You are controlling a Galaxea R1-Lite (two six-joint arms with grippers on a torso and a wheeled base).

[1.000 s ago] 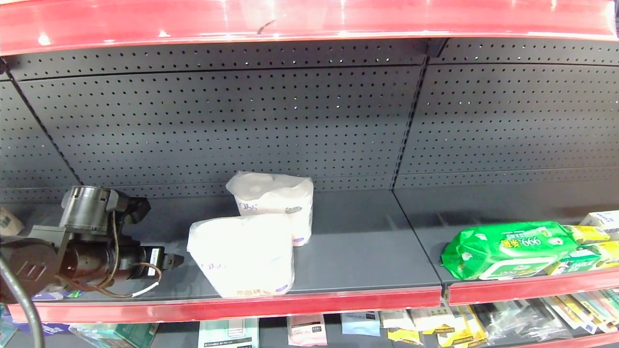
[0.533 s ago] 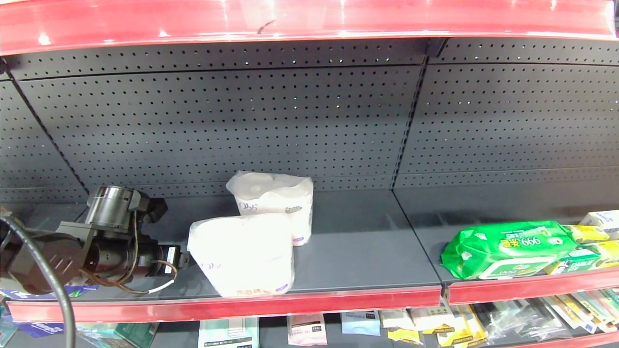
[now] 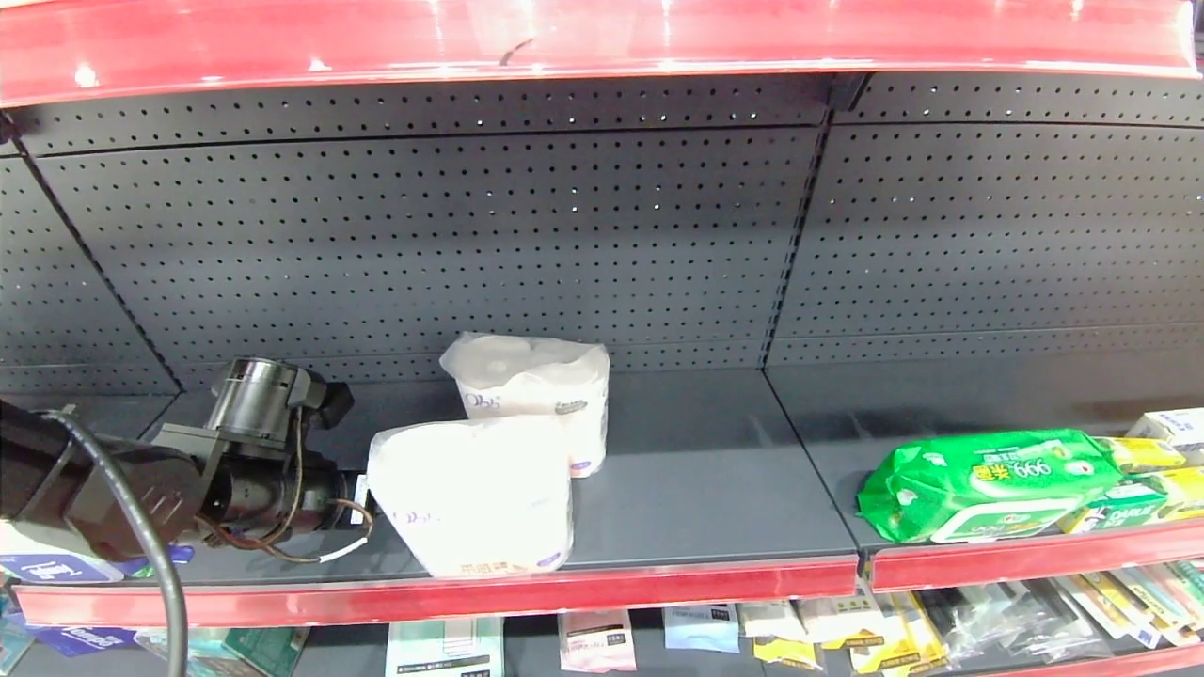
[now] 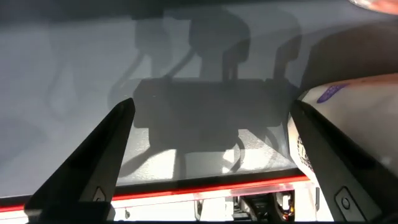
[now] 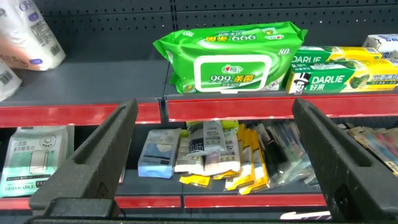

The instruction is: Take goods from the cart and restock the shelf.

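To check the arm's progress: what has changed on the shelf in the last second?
The left hand moved to the robot's right along the shelf, up to the side of the front tissue pack; it is open. That pack, the rear tissue pack and the green wipes pack stayed in place.

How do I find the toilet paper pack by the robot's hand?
Find the dark grey shelf with the red front edge. Two white plastic-wrapped toilet paper packs stand there; yours is the front pack, at the red edge beside the robot's left hand. The other pack stands behind it.
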